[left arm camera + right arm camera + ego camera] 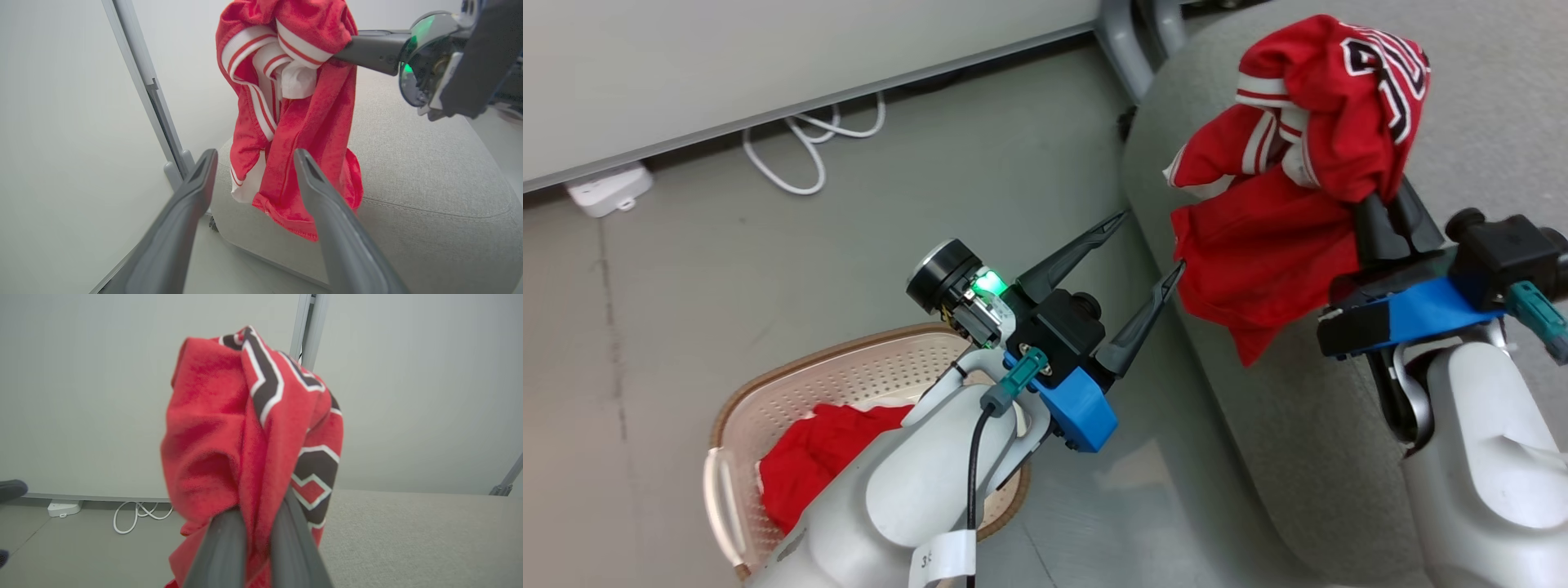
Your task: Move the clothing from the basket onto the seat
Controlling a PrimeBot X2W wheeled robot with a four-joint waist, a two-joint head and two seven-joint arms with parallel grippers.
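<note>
**One red jersey [1307,106] held up over the seat [1258,425]**

The right claw [1376,200] is at the right of the head view. Its two dark fingers are squeezed tight together on the jersey. In the right wrist view the fingers [222,547] come up from the bottom edge and go into the red cloth, so the tips are hidden. The jersey hangs from them in a bunch. Black and white lettering shows on one side. White and red stripes show on the other side, in the left wrist view.

The left claw [1152,241] is in the middle of the head view. It is wide open and holds nothing. Its tips point at the low part of the jersey. One tip is just beside the cloth, and I cannot tell if it touches.

The jersey is over the left edge of the big grey seat, at the upper right of the head view. Its bottom hangs close to the seat, but I cannot tell if it rests there.

The basket [768,384] sits on the floor [849,269] at the lower left, partly behind the left arm. A plain red cloth [809,457] lies inside it.

A white cord [805,155] and a small white box [609,189] lie by the wall at the upper left.
</note>
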